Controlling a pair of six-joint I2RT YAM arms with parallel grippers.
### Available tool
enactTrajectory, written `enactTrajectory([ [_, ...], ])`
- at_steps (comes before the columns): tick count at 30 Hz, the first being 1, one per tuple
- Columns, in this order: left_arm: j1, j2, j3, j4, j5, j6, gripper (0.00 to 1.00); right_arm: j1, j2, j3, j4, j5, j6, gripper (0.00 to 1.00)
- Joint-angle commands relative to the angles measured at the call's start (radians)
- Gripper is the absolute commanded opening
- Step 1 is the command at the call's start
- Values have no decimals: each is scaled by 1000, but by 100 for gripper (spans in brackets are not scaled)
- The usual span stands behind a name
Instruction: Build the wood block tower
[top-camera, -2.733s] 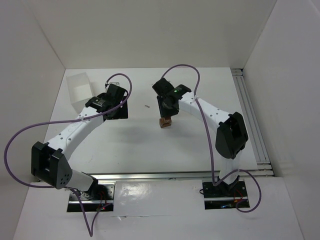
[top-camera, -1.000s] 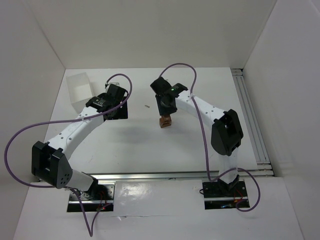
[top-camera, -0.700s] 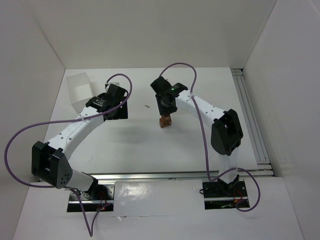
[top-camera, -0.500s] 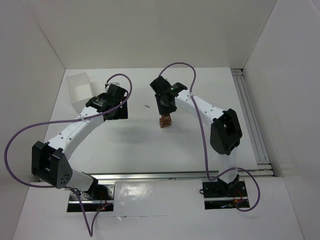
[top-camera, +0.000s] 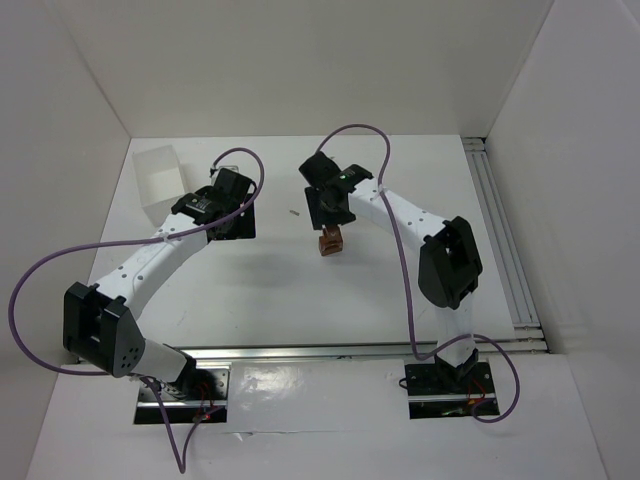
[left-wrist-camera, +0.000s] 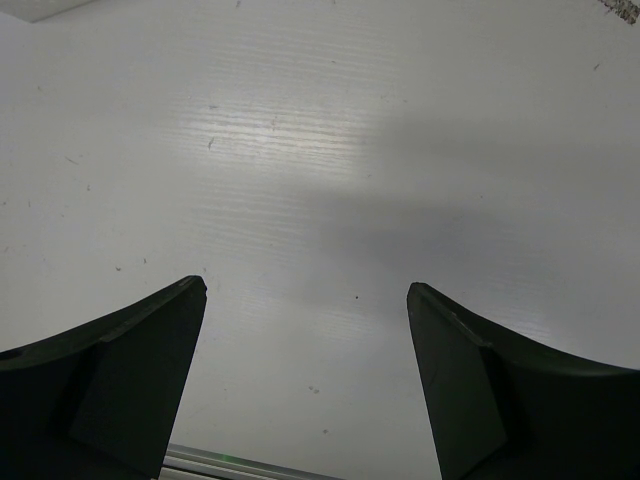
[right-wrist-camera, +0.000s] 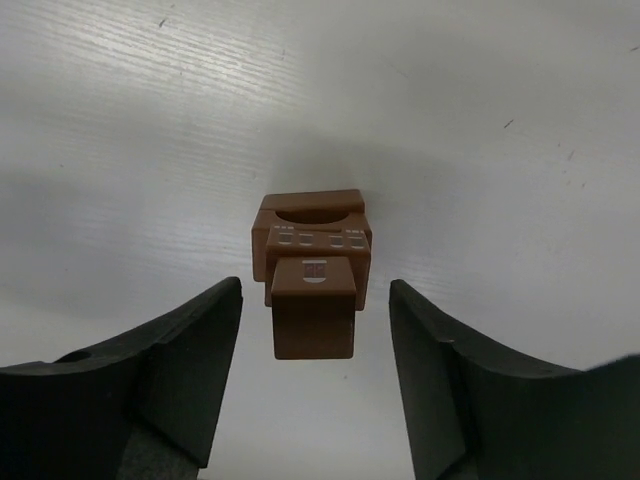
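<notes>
A white table is enclosed by plain white walls. A clear plastic box is set at its far left corner, and a tiny grey scrap is seen near the middle. A metal rail is fixed along the right edge.

Right gripper has pulled back from the tower, sitting higher and nearer the far wall than 2.7 s ago. More of the stack now shows below it. Right elbow has swung slightly left. The jaws may have opened wider, but that is hard to tell from above.
</notes>
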Motion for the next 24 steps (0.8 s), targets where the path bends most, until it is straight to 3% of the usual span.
enactTrajectory([
  [1, -4, 9, 26, -3, -19, -6, 94, -5, -8, 49, 19, 23, -9, 70],
  [8, -4, -11, 17, -3, -19, -6, 94, -5, -29, 109, -25, 98, 10, 100],
  [16, -4, -22, 17, -3, -29, -6, 96, -25, -237, 23, -11, 478, 191, 100],
  [24, 6, -61, 55, -23, -39, 4, 96, -79, -445, -161, -57, 534, 247, 100],
])
